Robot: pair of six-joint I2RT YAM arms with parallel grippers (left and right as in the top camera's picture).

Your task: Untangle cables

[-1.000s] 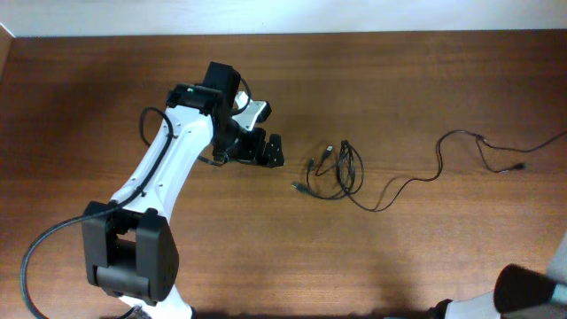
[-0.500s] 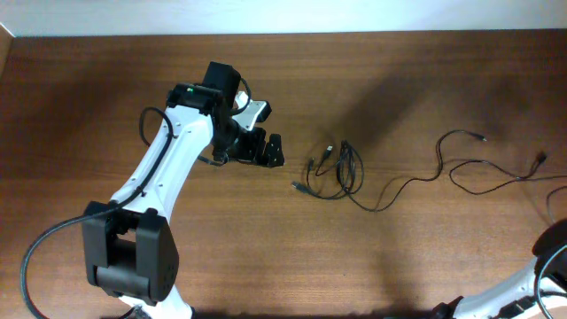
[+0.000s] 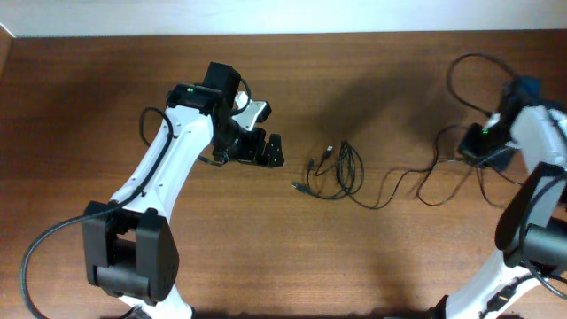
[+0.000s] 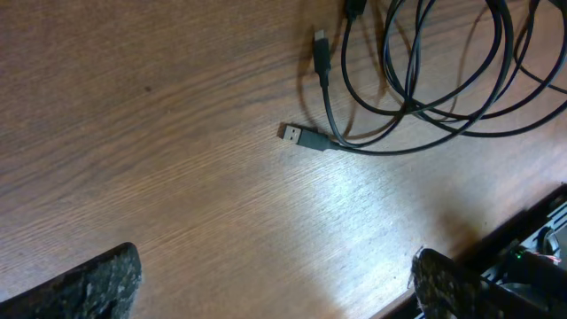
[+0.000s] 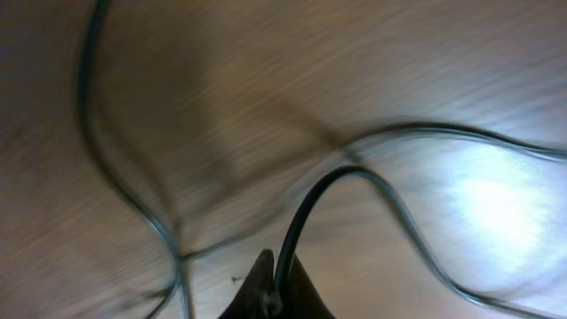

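Note:
A tangle of thin black cables (image 3: 341, 170) lies on the wooden table (image 3: 266, 248) near the middle. One cable (image 3: 416, 182) runs from it to the right. My left gripper (image 3: 270, 151) is open and empty just left of the tangle. In the left wrist view its fingers (image 4: 275, 279) are spread wide, with a USB plug (image 4: 301, 136) and cable loops (image 4: 443, 97) ahead. My right gripper (image 3: 483, 146) is at the far right over the cable's end. In the right wrist view, which is blurred, it (image 5: 273, 299) is shut on a black cable (image 5: 306, 208).
The thicker wire of the right arm (image 3: 465, 75) loops over the table at the back right. The table's far edge (image 3: 283, 35) meets a white wall.
My right arm has come in from the lower right corner and moved up to the cable's right end. That cable's right part has shifted. The left arm has not moved.

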